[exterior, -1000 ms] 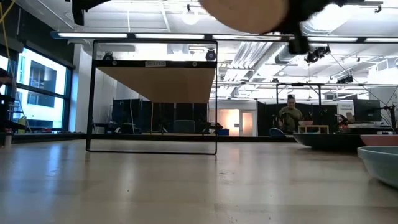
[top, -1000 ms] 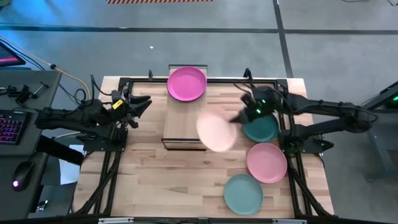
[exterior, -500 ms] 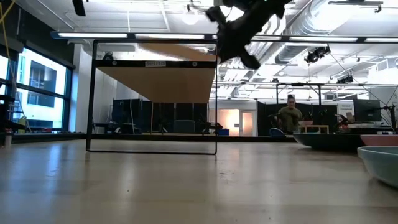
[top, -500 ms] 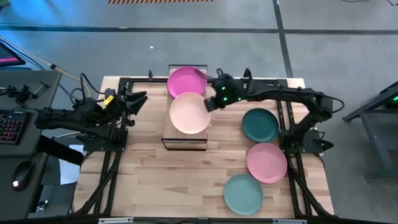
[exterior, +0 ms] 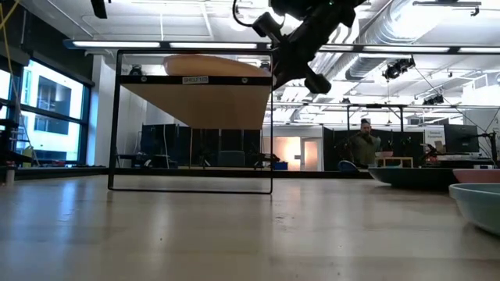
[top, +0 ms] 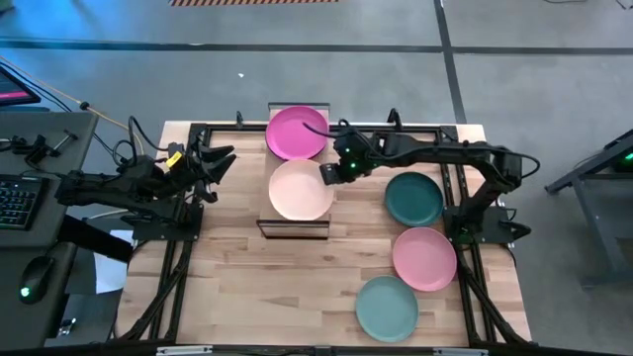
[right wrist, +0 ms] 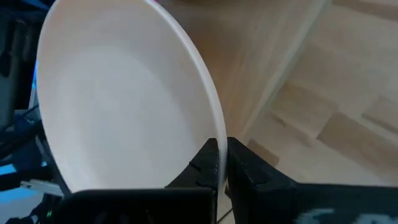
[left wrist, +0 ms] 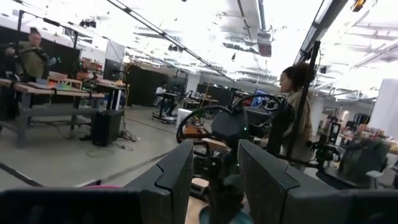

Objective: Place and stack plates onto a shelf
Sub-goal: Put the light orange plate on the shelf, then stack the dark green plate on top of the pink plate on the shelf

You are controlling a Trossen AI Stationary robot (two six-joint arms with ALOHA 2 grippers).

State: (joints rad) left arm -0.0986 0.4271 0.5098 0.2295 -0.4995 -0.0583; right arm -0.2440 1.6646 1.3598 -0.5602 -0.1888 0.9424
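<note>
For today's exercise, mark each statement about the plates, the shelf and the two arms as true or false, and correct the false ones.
1. The right tool grips the cream plate by its rim. True.
2. The magenta plate lies on the table beside the shelf. False: it lies on the shelf's far end.
3. The cream plate is over the near half of the shelf. True.
4. The left tool holds the dark green plate. False: it holds nothing and waits at the table's left side, fingers apart; that plate lies on the table right of the shelf.
5. The pink plate lies between the dark green plate and the light teal plate. True.
</note>
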